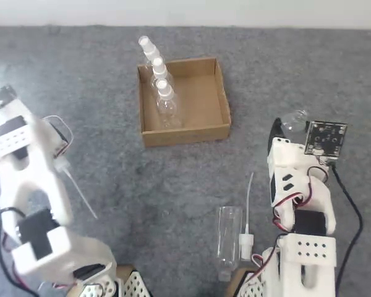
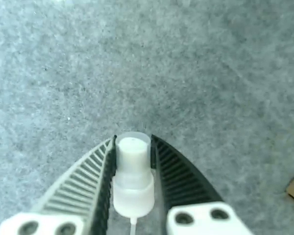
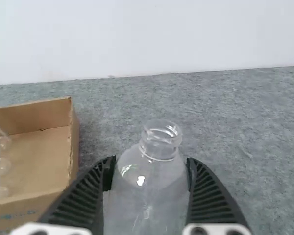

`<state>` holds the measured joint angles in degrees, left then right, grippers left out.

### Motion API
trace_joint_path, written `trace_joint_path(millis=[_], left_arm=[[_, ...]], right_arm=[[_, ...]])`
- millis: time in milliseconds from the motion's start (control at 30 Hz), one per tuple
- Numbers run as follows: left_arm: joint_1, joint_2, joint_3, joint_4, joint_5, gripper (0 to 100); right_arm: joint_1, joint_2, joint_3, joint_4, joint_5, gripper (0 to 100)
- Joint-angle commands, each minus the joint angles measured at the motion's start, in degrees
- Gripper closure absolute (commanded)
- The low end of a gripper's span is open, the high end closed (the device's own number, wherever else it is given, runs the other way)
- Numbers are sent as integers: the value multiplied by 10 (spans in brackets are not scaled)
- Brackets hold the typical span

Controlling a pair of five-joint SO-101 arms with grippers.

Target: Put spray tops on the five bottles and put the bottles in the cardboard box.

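Nearest us, by the near edge of the grey felt table [image 1: 80, 74], a clear bottle [image 1: 229, 238] lies beside a white top [image 1: 247, 240] with a thin tube. Our left gripper [image 2: 133, 141] has its ribbed black jaws clamped on a second top [image 2: 132, 176], and the right gripper [image 3: 149, 164] is clamped round a smooth open-necked bottle [image 3: 147, 188]. Toward the far edge, the square cardboard box [image 1: 185, 134] holds three capped bottles [image 1: 167, 106] along one wall.

three capped bottles [image 1: 159, 72] crowd box [image 1: 185, 134] left side; right half open.

Left claw [image 2: 133, 141] pinches a spray top [image 2: 133, 171] — right claw [image 3: 149, 164], a bottle [image 3: 149, 186]
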<state>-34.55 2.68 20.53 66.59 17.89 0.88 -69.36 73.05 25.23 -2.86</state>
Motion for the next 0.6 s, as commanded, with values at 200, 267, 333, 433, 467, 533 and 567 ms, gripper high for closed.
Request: trace_joint_path(millis=[200, 267, 333, 433, 467, 533, 567], left_arm=[[1, -142, 23, 13, -2, 988], [2, -164, 33, 13, -2, 988], [2, -186, 40, 13, -2, 988], [2, -222, 50, 13, -1, 988], [2, -232, 52, 13, -1, 988], [2, -251, 58, 13, -1, 988], [7, -260, 60, 13, -1, 988]], right_arm=[[-45, -17, 4, -7, 47, 932], [-56, -17, 7, -9, 49, 932], [-67, -17, 9, -8, 55, 932], [-87, -17, 10, -7, 57, 932], [-91, -17, 11, -7, 57, 932], [-98, -17, 12, -7, 57, 932], [-100, -17, 14, -7, 57, 932]])
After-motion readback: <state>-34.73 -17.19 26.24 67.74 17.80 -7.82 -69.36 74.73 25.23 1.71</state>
